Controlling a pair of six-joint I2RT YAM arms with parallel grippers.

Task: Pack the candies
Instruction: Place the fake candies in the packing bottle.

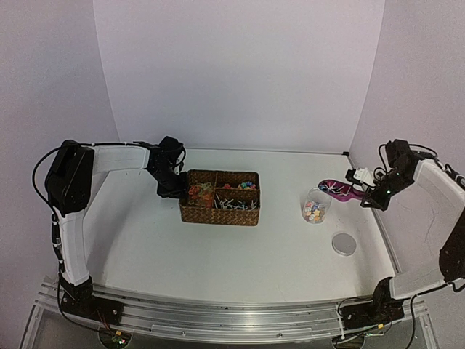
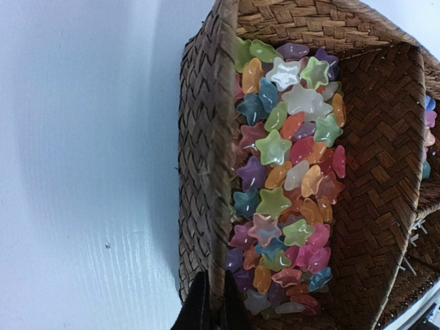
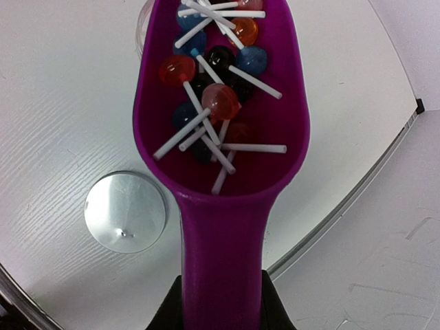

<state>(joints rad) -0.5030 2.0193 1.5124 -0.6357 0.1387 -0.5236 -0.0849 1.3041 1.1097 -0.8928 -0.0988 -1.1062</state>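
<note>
Noted left end effector (image 2: pixel 210 308) pinched tight on left wall of basket (image 2: pixel 206 137). Found star candies (image 2: pixel 273 148) heaped in the compartment just inside that gripped wall. Saw right end effector (image 3: pixel 221 306) narrowed around handle of scoop (image 3: pixel 223 227), holding it. Logged lollipops (image 3: pixel 220 102) lying in scoop bowl, bowl tip near jar (image 1: pixel 325 203). Recorded more candies (image 1: pixel 312 212) inside jar. Marked lid (image 1: pixel 344 243) flat on desk (image 1: pixel 218 254), near jar.
</note>
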